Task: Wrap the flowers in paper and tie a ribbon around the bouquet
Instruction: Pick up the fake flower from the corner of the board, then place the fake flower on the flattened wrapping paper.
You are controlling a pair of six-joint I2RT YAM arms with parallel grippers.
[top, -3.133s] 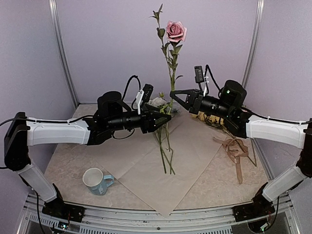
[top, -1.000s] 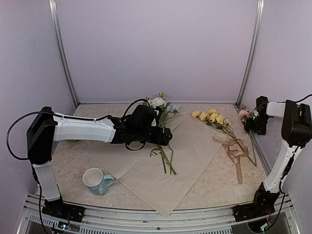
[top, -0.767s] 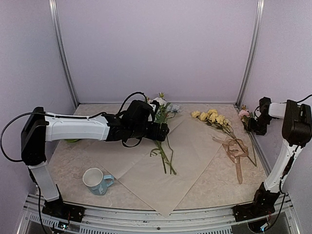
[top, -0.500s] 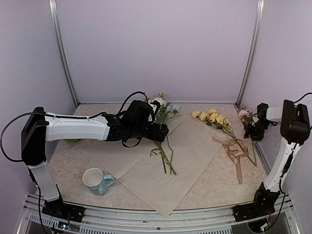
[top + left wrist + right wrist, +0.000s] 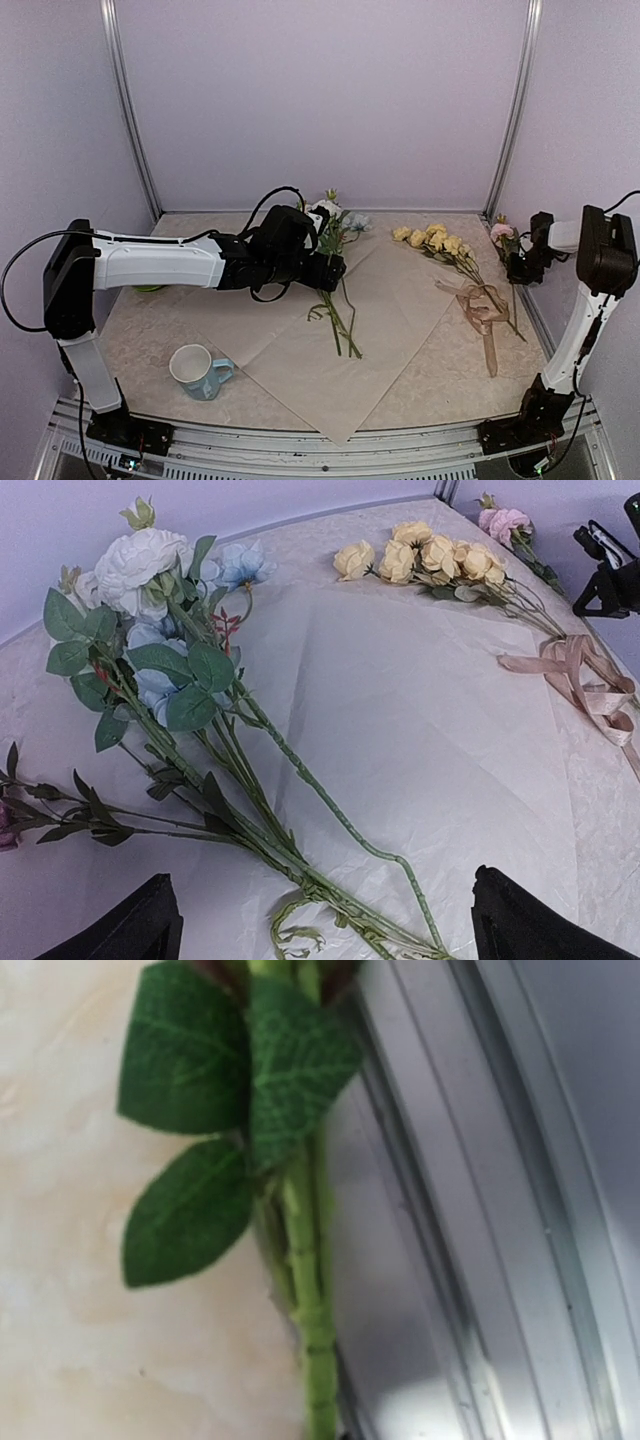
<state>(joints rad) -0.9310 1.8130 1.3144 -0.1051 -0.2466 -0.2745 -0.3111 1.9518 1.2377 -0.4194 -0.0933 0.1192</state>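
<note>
Three lots of flowers, all lying flat. White-and-blue flowers (image 5: pixel 150 590): ruffled fabric heads, matte leaves, long knobbly green stems. They lie on the paper (image 5: pixel 300 350) toward 12 o'clock, stems running toward 6.

Paper: thin pale sheet, creased, set as a diamond at table centre.

Yellow flowers (image 5: pixel 432 240): small rounded heads at 1 o'clock by the paper's corner, stems reaching the ribbon (image 5: pixel 483 305).

Ribbon: flat tan satin, loose loops at 3 o'clock, just off the paper.

Pink rose (image 5: pixel 500 232) at 2 o'clock, against the metal rail (image 5: pixel 450 1160).

Left gripper (image 5: pixel 325 925) over the white-and-blue stems, jaws wide, nothing between.

Right gripper (image 5: pixel 518 266) at the rose stem, jaws closed; they pinch it.

Round mug (image 5: pixel 198 370), white inside, pale blue outside, at 8 o'clock.
</note>
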